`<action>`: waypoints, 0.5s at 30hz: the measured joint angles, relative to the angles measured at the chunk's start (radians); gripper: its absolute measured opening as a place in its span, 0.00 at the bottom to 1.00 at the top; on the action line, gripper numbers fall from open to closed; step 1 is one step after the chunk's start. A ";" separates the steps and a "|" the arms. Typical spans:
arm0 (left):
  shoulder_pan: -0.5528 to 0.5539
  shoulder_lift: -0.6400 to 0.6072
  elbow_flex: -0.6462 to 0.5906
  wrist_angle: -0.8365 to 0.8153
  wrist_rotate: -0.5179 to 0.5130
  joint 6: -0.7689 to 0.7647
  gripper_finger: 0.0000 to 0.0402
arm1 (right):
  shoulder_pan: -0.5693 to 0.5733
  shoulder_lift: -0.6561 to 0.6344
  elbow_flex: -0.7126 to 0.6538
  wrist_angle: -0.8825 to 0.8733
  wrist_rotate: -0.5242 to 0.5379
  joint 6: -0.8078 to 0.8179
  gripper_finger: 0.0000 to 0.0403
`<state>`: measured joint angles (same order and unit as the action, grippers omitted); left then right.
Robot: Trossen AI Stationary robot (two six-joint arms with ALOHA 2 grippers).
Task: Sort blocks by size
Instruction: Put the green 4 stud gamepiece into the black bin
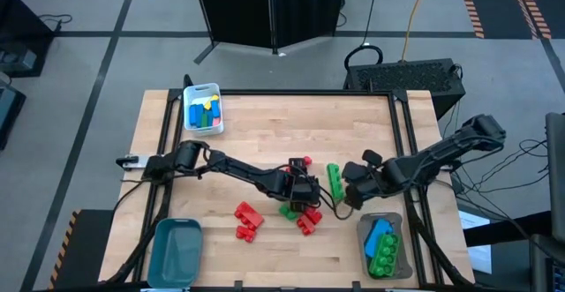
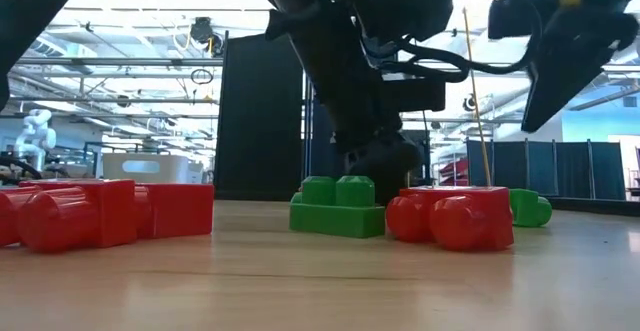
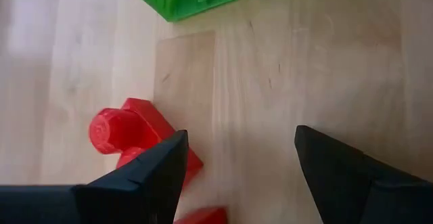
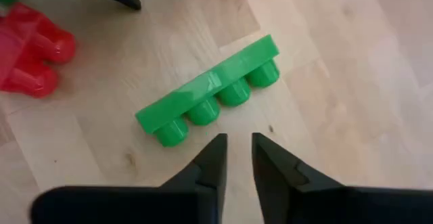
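— Status of the left gripper (image 3: pixel 237 156)?
— Held wide, empty, above the red brick (image 3: pixel 139 132) mid-table.
— The right gripper (image 4: pixel 237 153)?
— Nearly closed, empty, beside the long green bar (image 4: pixel 210 92).
— Advice?
— Fingers should be centred astride the brick before closing.

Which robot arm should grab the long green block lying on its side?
Right, probably. The right gripper points straight at the long green block, close in front of it, though its fingers are nearly closed. The left gripper is open over the red blocks instead.
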<state>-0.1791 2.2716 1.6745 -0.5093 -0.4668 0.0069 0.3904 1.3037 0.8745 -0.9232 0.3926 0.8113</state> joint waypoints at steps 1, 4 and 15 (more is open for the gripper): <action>0.001 0.000 0.000 0.000 0.012 -0.009 0.66 | -0.019 0.010 0.000 0.010 -0.021 -0.010 0.11; 0.009 -0.001 0.000 -0.002 0.049 -0.051 0.66 | -0.069 0.040 0.000 0.058 -0.075 -0.040 0.06; 0.011 -0.020 0.001 -0.081 0.104 -0.115 0.66 | -0.169 0.215 0.000 0.140 -0.166 -0.139 0.00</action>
<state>-0.1680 2.2519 1.6751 -0.5904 -0.3631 -0.1079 0.2217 1.5183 0.8745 -0.7833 0.2267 0.6721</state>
